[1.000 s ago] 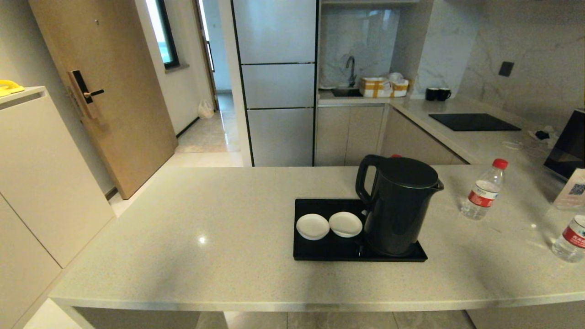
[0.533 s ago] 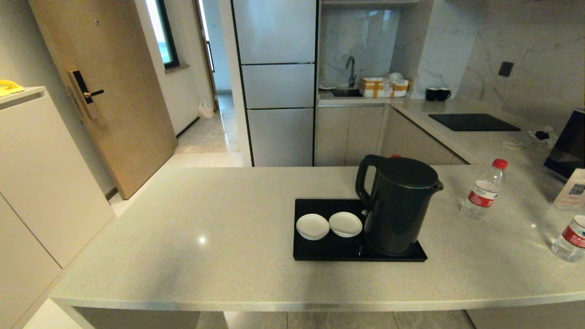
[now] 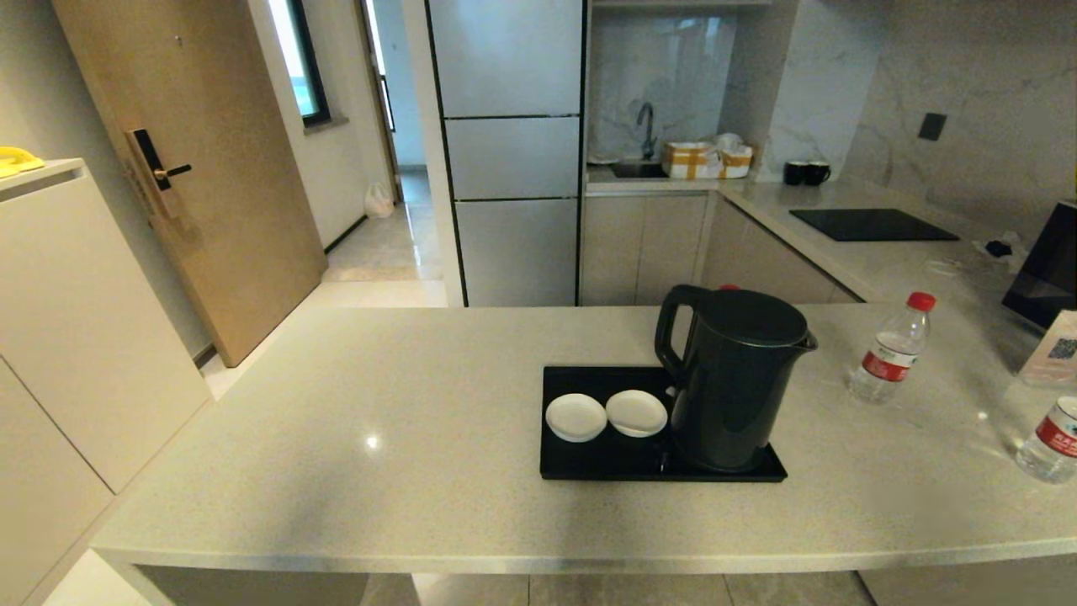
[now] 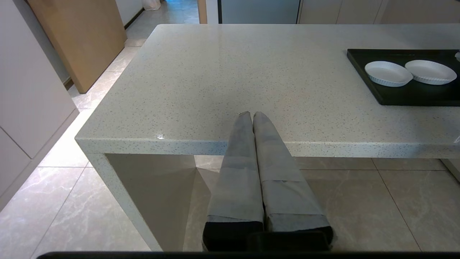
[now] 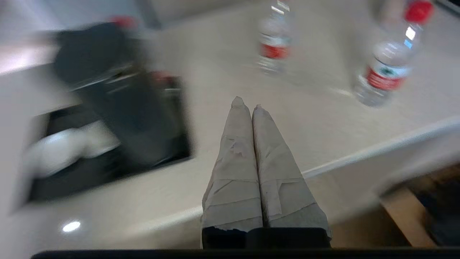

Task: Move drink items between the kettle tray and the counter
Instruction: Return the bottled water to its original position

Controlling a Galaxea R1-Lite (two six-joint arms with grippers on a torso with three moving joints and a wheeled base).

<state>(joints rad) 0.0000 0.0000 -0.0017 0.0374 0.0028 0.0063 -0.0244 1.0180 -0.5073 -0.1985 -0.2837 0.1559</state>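
Two clear water bottles with red caps stand on the counter (image 3: 379,404), right of the kettle tray: one bottle (image 3: 890,352) farther back, the other bottle (image 3: 1047,442) near the right edge of the head view. The glossy black kettle tray (image 3: 606,459) carries a dark kettle (image 3: 736,379) and two white coasters (image 3: 604,415). Neither arm shows in the head view. My left gripper (image 4: 252,114) is shut and empty, just over the counter's front edge, left of the tray (image 4: 406,97). My right gripper (image 5: 246,103) is shut and empty, near the front edge, short of both bottles (image 5: 274,45) (image 5: 388,68).
A black cooktop panel (image 3: 871,225) lies on the side counter at the back right. A dark appliance (image 3: 1047,269) and a card with a code (image 3: 1052,353) stand at the far right. Two dark mugs (image 3: 805,172) and a sink are at the back.
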